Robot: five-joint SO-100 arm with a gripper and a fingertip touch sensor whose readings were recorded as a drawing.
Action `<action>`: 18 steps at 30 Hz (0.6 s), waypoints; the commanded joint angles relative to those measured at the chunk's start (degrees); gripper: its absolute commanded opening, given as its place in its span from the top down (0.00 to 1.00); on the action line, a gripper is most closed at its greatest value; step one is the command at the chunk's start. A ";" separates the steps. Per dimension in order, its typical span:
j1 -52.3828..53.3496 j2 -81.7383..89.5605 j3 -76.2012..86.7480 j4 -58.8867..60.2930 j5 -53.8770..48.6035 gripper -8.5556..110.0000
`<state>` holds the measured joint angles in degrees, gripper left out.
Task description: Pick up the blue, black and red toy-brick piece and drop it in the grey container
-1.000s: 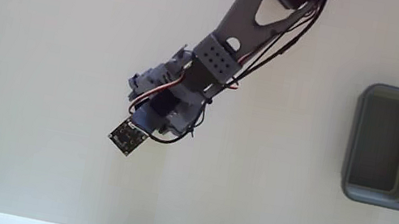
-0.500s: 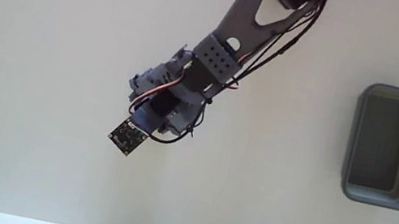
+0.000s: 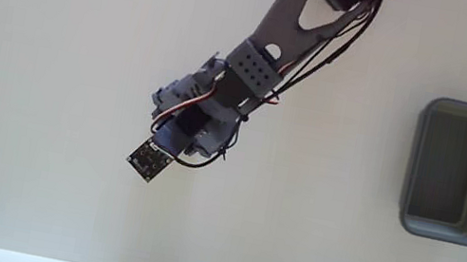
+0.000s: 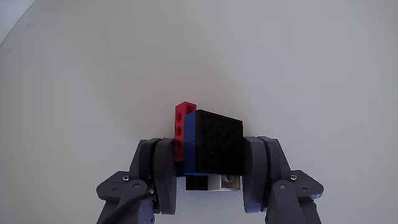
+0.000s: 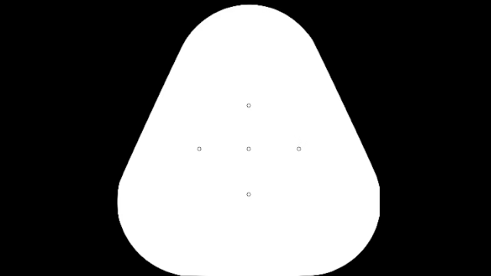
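Fixed view
Arm: the arm (image 3: 279, 38) is seen from above, reaching down from the top edge toward the left over the white table (image 3: 51, 70).
Gripper: the gripper (image 3: 175, 145) is mostly hidden under the arm's own blue and grey parts, so its fingers cannot be made out here.
Circuit board: a small black square circuit board (image 3: 149, 160) is seen at the low end of the arm, just past the gripper.
Grey container: the grey container (image 3: 454, 171) is placed well apart from the gripper, far off to the right in this view, and nothing is seen inside it.
Toy-brick piece: it cannot be seen here, as it is covered by the arm.

Wrist view
Gripper: the gripper (image 4: 210, 163) is squeezed onto the brick, one grey finger (image 4: 163, 168) pressed on each side.
Toy-brick piece: the toy-brick piece (image 4: 208, 142) is held between the two fingers, with its black face on the right, blue in the middle and red on the left.
White bit: a small white part is seen at the bottom of the brick, down between the fingers.
Table: only plain pale table is seen beyond the brick.
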<state>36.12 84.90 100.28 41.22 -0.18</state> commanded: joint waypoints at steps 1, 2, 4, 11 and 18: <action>0.36 1.63 0.00 -0.57 0.18 0.43; 0.36 1.63 0.00 -0.57 0.18 0.43; 0.36 1.63 0.00 -0.57 0.18 0.43; 0.36 1.63 0.00 -0.57 0.18 0.45; 0.36 1.63 0.00 -0.57 0.18 0.47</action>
<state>36.12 84.90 100.28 41.22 -0.18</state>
